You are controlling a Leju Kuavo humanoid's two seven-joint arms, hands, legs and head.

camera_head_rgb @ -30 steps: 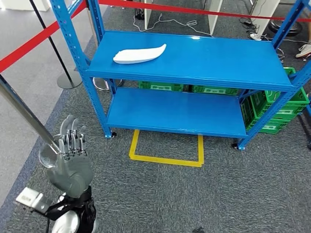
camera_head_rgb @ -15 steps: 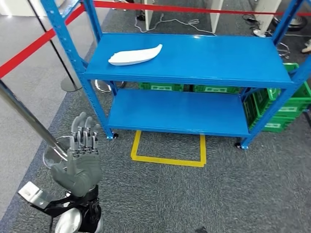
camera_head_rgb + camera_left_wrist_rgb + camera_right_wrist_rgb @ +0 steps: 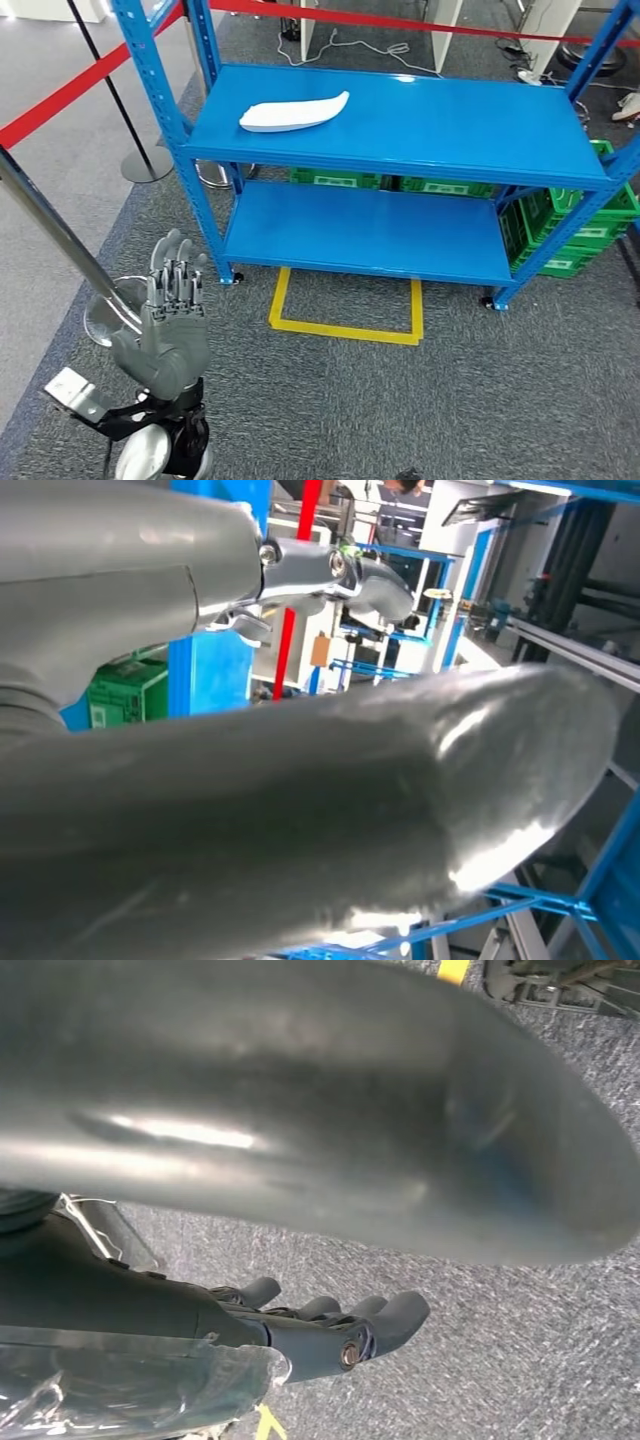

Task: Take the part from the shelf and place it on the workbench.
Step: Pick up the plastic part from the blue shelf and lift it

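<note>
the long white curved plastic part (image 3: 294,112) lies flat on the top board of the blue metal two-level shelf (image 3: 468,130), toward that board's left end and about midway between its front and back edges, with its pointed tip aimed right. nothing touches it, and both hands are well apart from it.

taken from largest down: the grey carpeted floor (image 3: 453,400) spreads under everything. the blue shelf stands on it, its lower board bare and its corner posts perforated. green plastic crates (image 3: 573,225) sit behind and to the right of the shelf, partly under its right end. a red barrier tape (image 3: 68,90) runs across the upper left and along the back, carried by silver metal stanchion posts. a yellow tape rectangle (image 3: 343,305) is marked on the floor just in front of the shelf's lower board.

the left hand (image 3: 172,320) hangs low at the left, in front of the shelf's left post, its fingers straight, apart and pointing up toward the shelf, holding nothing. the right hand (image 3: 332,1330) shows in its wrist view over the carpet, fingers gently curved and spread, with nothing between them.
</note>
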